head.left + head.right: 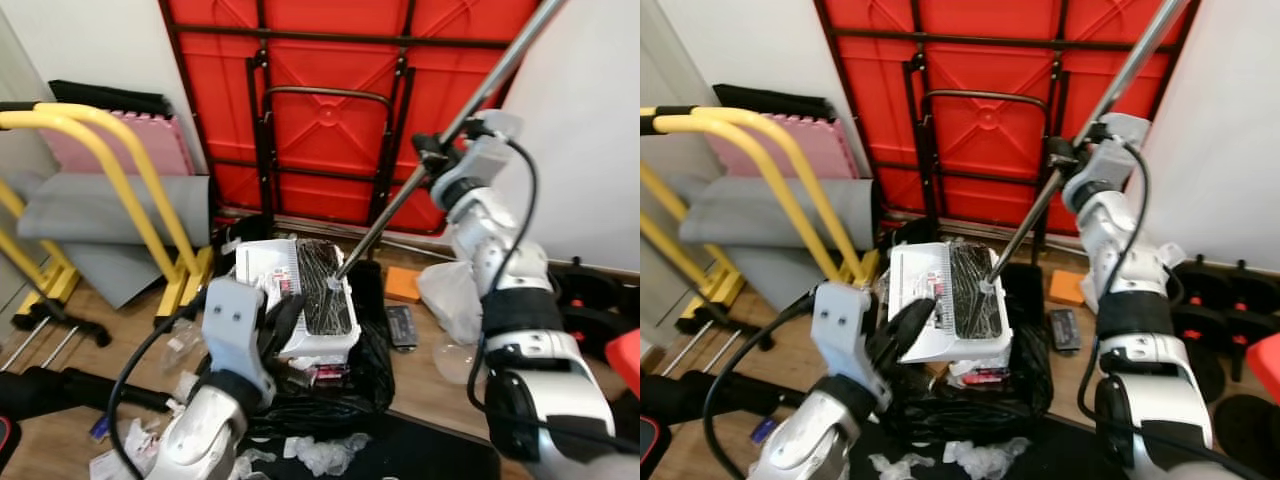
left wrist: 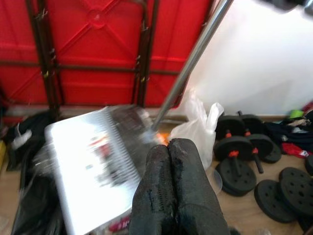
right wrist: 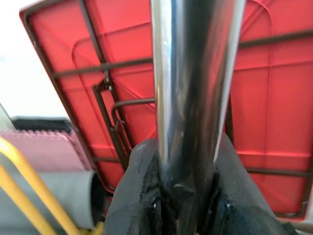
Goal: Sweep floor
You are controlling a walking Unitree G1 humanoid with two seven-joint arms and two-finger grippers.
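The right hand [image 1: 432, 160] is raised high and clenched around the metal broom handle [image 1: 470, 95], which slants down from above that hand to the black bristles [image 1: 325, 285] lying in the white dustpan [image 1: 940, 305]. The right arm rises from the shoulder with the wrist bent toward the red folded table [image 1: 340, 100] leaning on the wall behind. From the right wrist, the handle [image 3: 195, 88] runs straight up between the two black fingers [image 3: 134, 196], which press on it from both sides; beyond it stand the red table and, off to one side, a pink mat [image 3: 44, 152] and a yellow frame [image 3: 24, 196].

The left hand [image 1: 910, 322] is low and close to the body, its forearm angled up and inward, the fingers reaching to the near edge of the dustpan. It is not gripping that edge; its fingers are shut on nothing. The left wrist camera shows the two fingers [image 2: 176, 186] pressed together with no gap, the blurred dustpan [image 2: 93, 166] just beyond them and the handle slanting away above. That camera also takes in black dumbbells [image 2: 242, 159] on the wooden floor [image 2: 244, 210] and a clear plastic bag [image 2: 198, 125] near the wall, all well past the hand.

Under the dustpan sits a black rubbish bag [image 1: 345, 390], with crumpled white paper [image 1: 325, 450] on the floor just in front of it.
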